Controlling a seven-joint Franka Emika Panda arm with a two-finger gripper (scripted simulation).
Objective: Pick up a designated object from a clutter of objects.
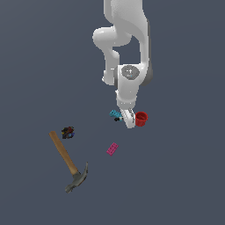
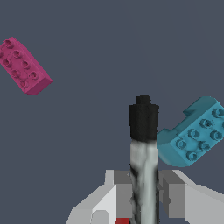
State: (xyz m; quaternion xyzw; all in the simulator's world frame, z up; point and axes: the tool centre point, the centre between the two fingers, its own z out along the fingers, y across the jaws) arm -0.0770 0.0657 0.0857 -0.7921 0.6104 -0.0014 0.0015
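In the wrist view the marker (image 2: 144,148), a white barrel with a black cap, stands out from between my fingers. My gripper (image 2: 144,177) is shut on its barrel, one finger (image 2: 124,192) pressed against each side. The teal brick (image 2: 192,133) lies right beside the marker's black end, and the pink brick (image 2: 24,65) lies well apart from it. In the exterior view my gripper (image 1: 128,121) is low between the teal brick (image 1: 115,114) and the red cup (image 1: 141,118). There the hand hides most of the marker.
A wooden-handled claw hammer (image 1: 68,160) lies at the exterior view's lower left. A small dark multicoloured item (image 1: 67,132) sits near its handle end. The pink brick (image 1: 112,149) lies below the gripper in that view. The floor is plain dark grey.
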